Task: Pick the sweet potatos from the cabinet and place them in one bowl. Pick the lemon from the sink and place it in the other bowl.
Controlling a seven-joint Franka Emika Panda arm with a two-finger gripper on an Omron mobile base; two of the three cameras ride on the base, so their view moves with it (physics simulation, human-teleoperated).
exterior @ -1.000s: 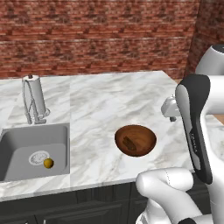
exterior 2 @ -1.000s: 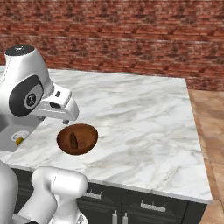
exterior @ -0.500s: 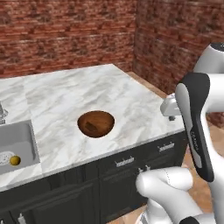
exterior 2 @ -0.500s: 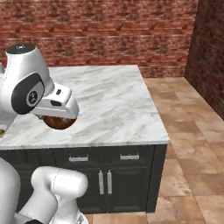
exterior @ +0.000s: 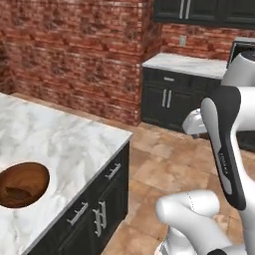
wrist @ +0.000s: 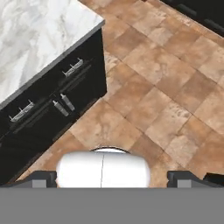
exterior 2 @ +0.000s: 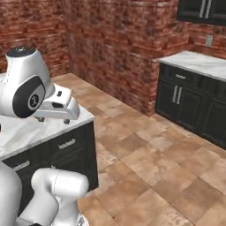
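I see a white marble tabletop (exterior: 55, 144) on a dark island with silver drawer handles, and I place everything else from it. Just past its corner the floor (exterior 2: 145, 150) is brown stone tile. Behind the tabletop runs a red brick wall (exterior: 74, 45). Well beyond it, across the tiles, stand dark base cupboards (exterior 2: 194, 103) under a second pale marble top, with dark wall cabinets (exterior: 204, 10) above them.

On the tabletop, near its front edge and back from the corner, sits the brown wooden bowl (exterior: 22, 184). A dark reddish shape lies in its bottom; I cannot tell for certain what it is.

In the hand view I look down past the tabletop corner onto the tiles, with the island's drawer fronts (wrist: 52, 100) below the marble edge. My claw (wrist: 111, 178) hangs over the floor just off the tabletop corner, its two dark tips far apart at either side of that view, with nothing between them.
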